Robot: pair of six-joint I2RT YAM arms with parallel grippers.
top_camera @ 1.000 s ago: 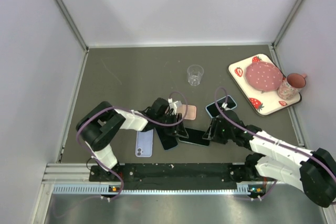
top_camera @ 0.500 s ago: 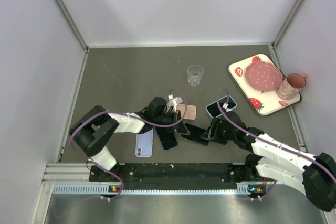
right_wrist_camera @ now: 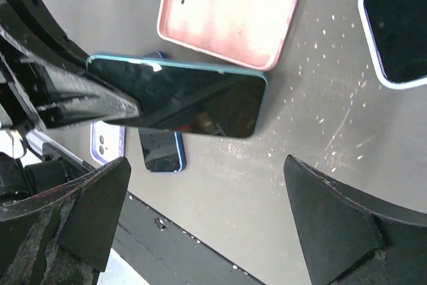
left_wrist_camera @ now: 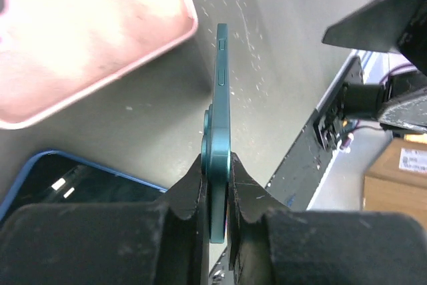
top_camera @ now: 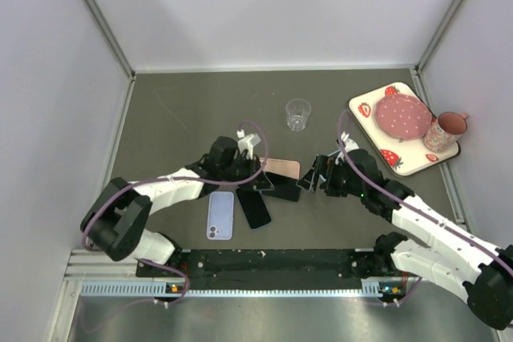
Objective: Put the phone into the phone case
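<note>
— What is seen nearest the arm bases?

— A lilac phone case is laid flat on the dark surface. A dark blue-edged phone is laid just beside it.

— And the phone to be cased?

— The teal-edged phone is pinched at one end by the left claw, whose jaws are pressed against its two faces. It is held between the dark blue-edged phone and a pink phone case (whether it touches the surface cannot be told).

— The right claw?

— The right claw is spread wide, with nothing gripped, just to the right of the teal-edged phone.

— Farther off?

— A clear plastic cup is stood upright, and a strawberry-printed tray is set at the far right.
</note>
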